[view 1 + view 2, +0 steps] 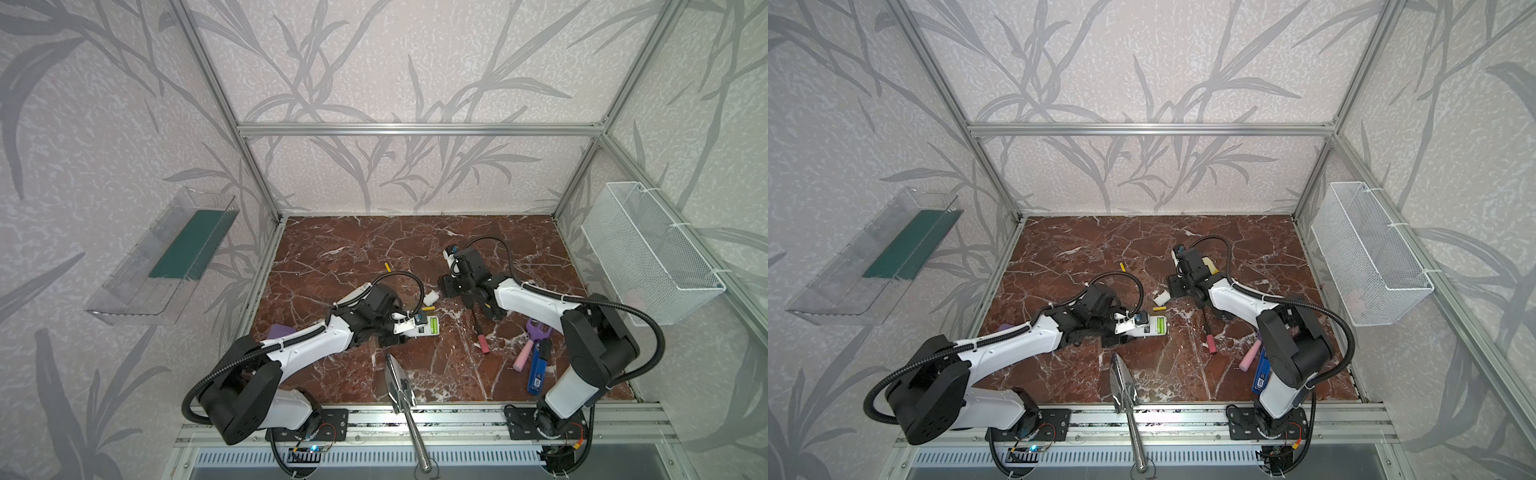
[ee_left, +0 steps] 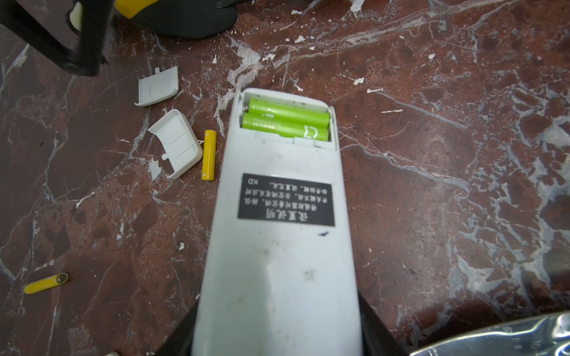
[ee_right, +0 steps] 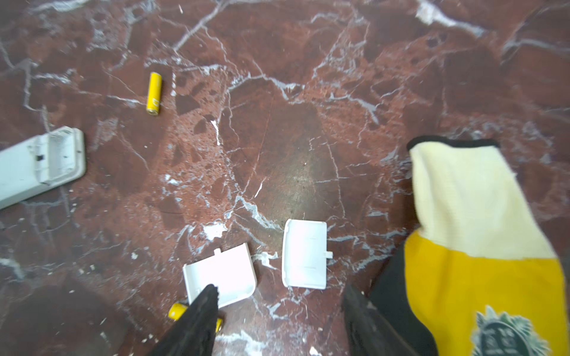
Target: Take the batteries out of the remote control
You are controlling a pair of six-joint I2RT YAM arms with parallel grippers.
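Observation:
My left gripper (image 2: 277,334) is shut on the near end of a white remote control (image 2: 277,262), which it holds back side up above the marble. Two green batteries (image 2: 287,120) sit in its uncovered compartment (image 1: 434,325). One yellow battery (image 2: 209,155) lies beside that remote and another (image 2: 46,283) lies farther off. A second white remote (image 3: 40,163) lies with its compartment empty. My right gripper (image 3: 279,289) is open just above the table, near two loose white battery covers (image 3: 303,254) (image 3: 220,271). Nothing is between its fingers.
A yellow, cream and black glove (image 3: 462,231) lies beside the right gripper. A metal trowel (image 1: 397,382) lies at the front edge. A pink-handled screwdriver (image 1: 482,336), a pink foam cylinder (image 1: 523,357), purple scissors (image 1: 538,330) and a blue item (image 1: 538,372) are near the right arm.

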